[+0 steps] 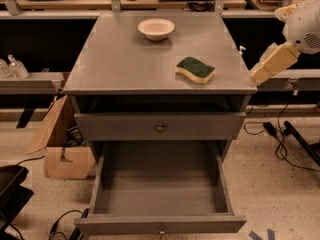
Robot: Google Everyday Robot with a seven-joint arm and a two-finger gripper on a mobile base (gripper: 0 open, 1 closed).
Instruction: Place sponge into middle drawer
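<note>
One grey metal bench [115, 64] carries one shallow white bowl [156, 28] near its back edge, out of the way. Below, one wide grey middle drawer [160, 196] stands pulled out, apparently ready for its load, under one shut grey drawer front with a brassy knob [161, 128]. One wavy-edged yellow sponge with a dark green scouring face [195, 69] lies green side up towards the bench's right front, untouched. Off the right edge hangs the robot's one cream-coloured claw [270, 65], apart from the sponge; it is wide open.

One sponge [195, 69], bowl [156, 29], tool [265, 70]; two drawers [160, 199] [125, 126]
</note>
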